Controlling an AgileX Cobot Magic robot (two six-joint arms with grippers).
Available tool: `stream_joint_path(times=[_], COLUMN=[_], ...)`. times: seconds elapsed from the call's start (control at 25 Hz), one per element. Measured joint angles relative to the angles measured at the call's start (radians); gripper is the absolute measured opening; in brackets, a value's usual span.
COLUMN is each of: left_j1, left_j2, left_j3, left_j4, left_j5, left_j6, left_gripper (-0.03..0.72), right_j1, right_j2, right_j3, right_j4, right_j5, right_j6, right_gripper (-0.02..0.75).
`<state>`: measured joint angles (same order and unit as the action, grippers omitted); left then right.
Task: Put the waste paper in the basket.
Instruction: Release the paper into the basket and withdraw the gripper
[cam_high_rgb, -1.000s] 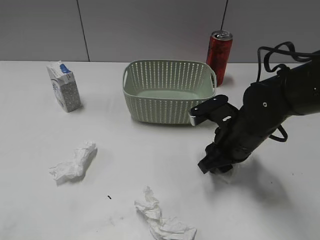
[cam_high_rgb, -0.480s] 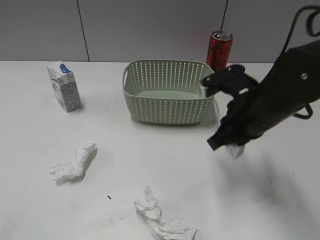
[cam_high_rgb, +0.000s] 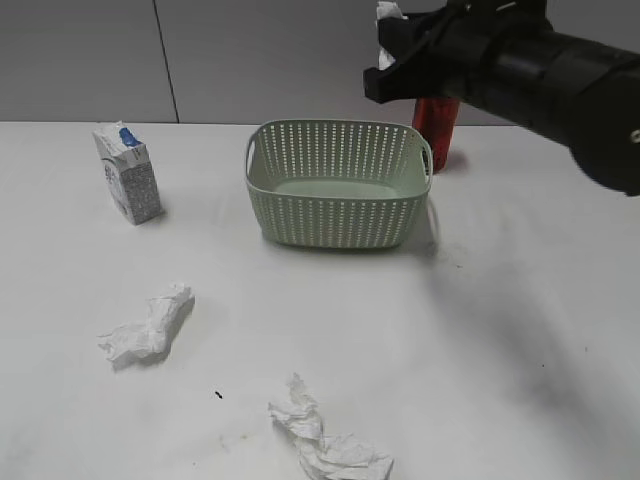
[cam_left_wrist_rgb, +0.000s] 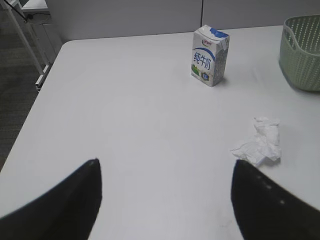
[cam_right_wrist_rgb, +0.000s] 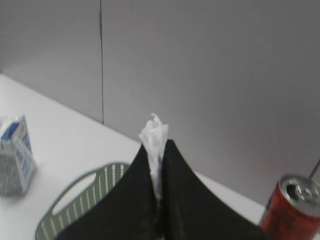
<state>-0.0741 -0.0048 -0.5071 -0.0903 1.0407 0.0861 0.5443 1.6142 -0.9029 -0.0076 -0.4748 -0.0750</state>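
Note:
My right gripper (cam_high_rgb: 388, 42) is shut on the waste paper (cam_high_rgb: 387, 11), a small white wad, and holds it high above the far right part of the pale green basket (cam_high_rgb: 338, 212). In the right wrist view the paper (cam_right_wrist_rgb: 154, 131) sticks out between the closed jaws (cam_right_wrist_rgb: 158, 148), with the basket's rim (cam_right_wrist_rgb: 75, 195) below. My left gripper (cam_left_wrist_rgb: 165, 170) is open and empty over bare table and does not show in the exterior view. The basket's edge (cam_left_wrist_rgb: 301, 52) shows at the far right of the left wrist view.
A red can (cam_high_rgb: 436, 128) stands behind the basket's right corner, partly hidden by my right arm. A milk carton (cam_high_rgb: 128, 172) stands at the left. An elongated lumpy white wad (cam_high_rgb: 150, 325) and a ragged white strip (cam_high_rgb: 325, 440) lie on the table in front.
My right gripper closed on the waste paper at the table's right, lifted it and swung up and to the left until it was above the basket. The other things have not moved.

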Motion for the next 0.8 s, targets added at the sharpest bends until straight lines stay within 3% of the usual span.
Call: stream_joint_path(times=[0.2, 0.36, 0.44, 0.52, 0.72, 0.8], left_j1=[0.000, 0.000, 0.000, 0.000, 0.000, 0.000], left_j2=[0.000, 0.000, 0.000, 0.000, 0.000, 0.000], left_j3=[0.000, 0.000, 0.000, 0.000, 0.000, 0.000], left_j4=[0.000, 0.000, 0.000, 0.000, 0.000, 0.000], left_j5=[0.000, 0.000, 0.000, 0.000, 0.000, 0.000], left_j6=[0.000, 0.000, 0.000, 0.000, 0.000, 0.000], left_gripper=[0.594, 0.594, 0.594, 0.594, 0.591, 0.591], right_j1=[0.000, 0.000, 0.000, 0.000, 0.000, 0.000], right_j2=[0.175, 0.296, 0.338, 0.369, 0.393, 0.394], right_j3=[0.000, -0.011, -0.022, -0.035, -0.063, -0.073], right_j4=[0.000, 0.001, 0.001, 0.001, 0.001, 0.001], right_j5=[-0.352, -0.389, -0.380, -0.358, -0.274, -0.243], right_j6=[0.000, 0.000, 0.000, 0.000, 0.000, 0.000], right_gripper=[-0.006, 0.001, 0.039, 0.119, 0.468, 0.572])
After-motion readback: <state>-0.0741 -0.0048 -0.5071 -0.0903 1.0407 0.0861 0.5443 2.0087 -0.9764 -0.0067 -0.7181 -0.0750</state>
